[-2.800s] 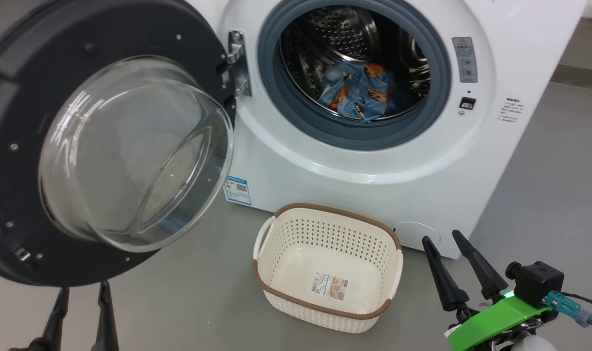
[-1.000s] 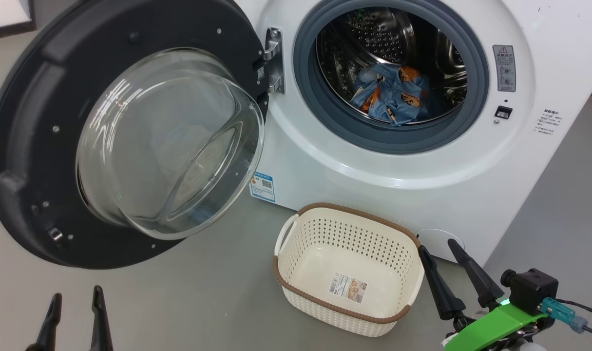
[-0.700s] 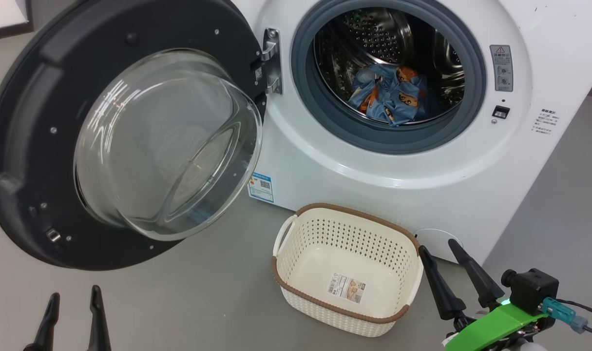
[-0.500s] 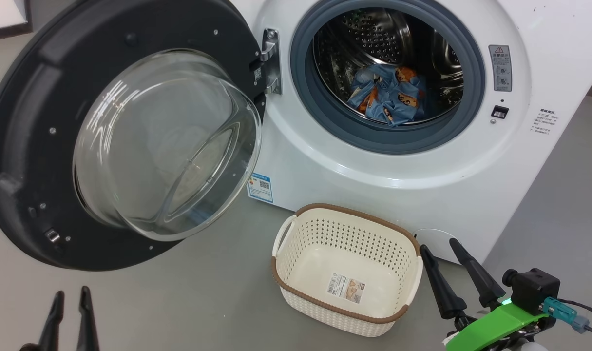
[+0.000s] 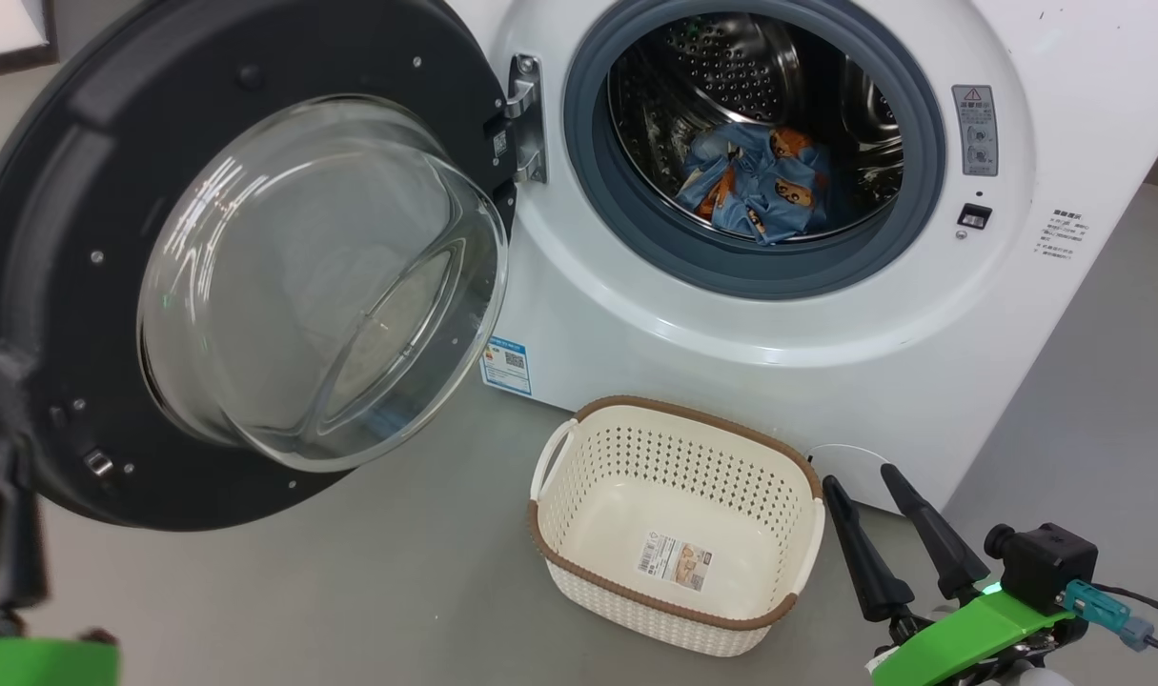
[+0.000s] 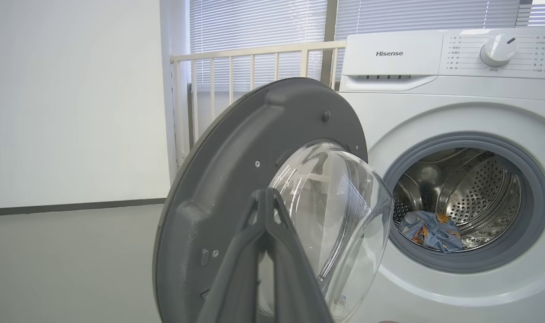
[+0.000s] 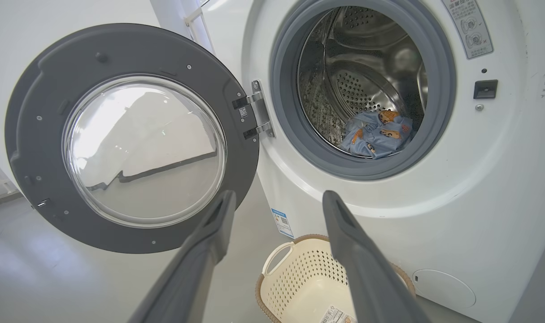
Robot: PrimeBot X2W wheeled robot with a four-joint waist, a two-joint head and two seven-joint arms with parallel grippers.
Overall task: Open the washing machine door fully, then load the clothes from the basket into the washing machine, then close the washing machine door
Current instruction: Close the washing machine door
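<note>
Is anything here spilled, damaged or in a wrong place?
Nothing stands out. The clothes lie inside the drum, the basket stands upright and empty on the floor, and the washing machine door hangs open, with no visible damage.

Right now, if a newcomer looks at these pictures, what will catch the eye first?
The big black door with its glass bowl stands wide open at the left of the washer. Blue bear-print clothes lie in the drum, and the cream basket sits empty on the floor in front.
</note>
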